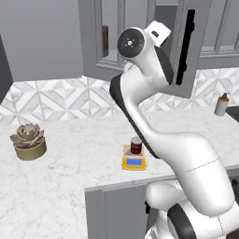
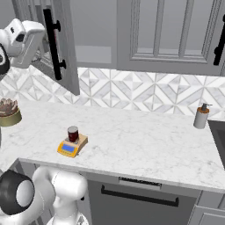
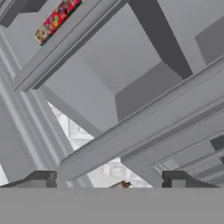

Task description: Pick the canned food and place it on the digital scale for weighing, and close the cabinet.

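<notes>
One half of the job looks done: the canned food [image 1: 136, 145] stands upright on the digital scale [image 1: 134, 160], near the front edge of the marble table [image 1: 70, 158], well clear of the succulent pot [image 1: 29, 142] to the left and the grey bottle [image 2: 201, 116] far off to the right. The risk down here is small, though a low swing of the arm's elbow could knock the can off the plate, since it fills most of it.

Higher and farther back, the gripper [image 3: 111, 183] has its jaws spread wide with nothing between them, up close against the open door of the cabinet [image 1: 184, 51]. The door hangs out over the table, its black bar handle [image 1: 185, 46] facing away from the shelf. Pushing near the hinge side could stall the door half shut; an open finger could also catch on the frame edge or slide off the panel. Something colourful [image 3: 57, 19] inside the cabinet sits near the opening and might be pinched.
</notes>
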Motion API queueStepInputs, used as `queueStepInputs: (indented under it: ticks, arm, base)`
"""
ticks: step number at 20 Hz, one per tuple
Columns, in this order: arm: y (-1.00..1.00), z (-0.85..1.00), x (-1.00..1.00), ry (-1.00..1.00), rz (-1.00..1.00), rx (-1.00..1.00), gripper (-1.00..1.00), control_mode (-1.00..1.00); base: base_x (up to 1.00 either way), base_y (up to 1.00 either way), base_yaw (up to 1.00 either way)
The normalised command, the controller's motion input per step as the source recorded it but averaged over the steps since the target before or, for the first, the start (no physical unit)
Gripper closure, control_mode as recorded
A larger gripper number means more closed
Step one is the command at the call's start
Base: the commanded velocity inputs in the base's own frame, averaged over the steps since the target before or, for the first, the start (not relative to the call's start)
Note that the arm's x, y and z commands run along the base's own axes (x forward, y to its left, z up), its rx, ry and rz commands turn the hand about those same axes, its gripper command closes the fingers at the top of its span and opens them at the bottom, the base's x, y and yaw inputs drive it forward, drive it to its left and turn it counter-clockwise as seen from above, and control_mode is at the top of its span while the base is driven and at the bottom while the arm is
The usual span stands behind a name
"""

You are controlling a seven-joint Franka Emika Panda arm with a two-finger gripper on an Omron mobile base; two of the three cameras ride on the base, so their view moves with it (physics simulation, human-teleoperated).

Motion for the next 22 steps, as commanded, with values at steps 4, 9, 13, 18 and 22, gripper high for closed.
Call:
queueStepInputs:
  ticks: [4, 9, 13, 18, 22]
  arm:
    - [-0.90, -0.06, 1.00, 0.00, 0.27, 0.26, -1.00, -1.00]
    - [-0.71, -0.18, 1.00, -0.02, 0.28, 0.23, -1.00, -1.00]
    - [-0.51, -0.31, 1.00, -0.10, 0.24, 0.20, -1.00, -1.00]
    - [-0.17, -0.33, 1.00, -0.17, 0.16, 0.17, -1.00, -1.00]
    - [0.00, -0.42, 1.00, -0.08, 0.05, 0.11, -1.00, -1.00]
  base:
    - [0.00, 0.00, 0.00]
    - [0.00, 0.00, 0.00]
    - [0.00, 0.00, 0.00]
    - [0.00, 0.00, 0.00]
    - [0.00, 0.00, 0.00]
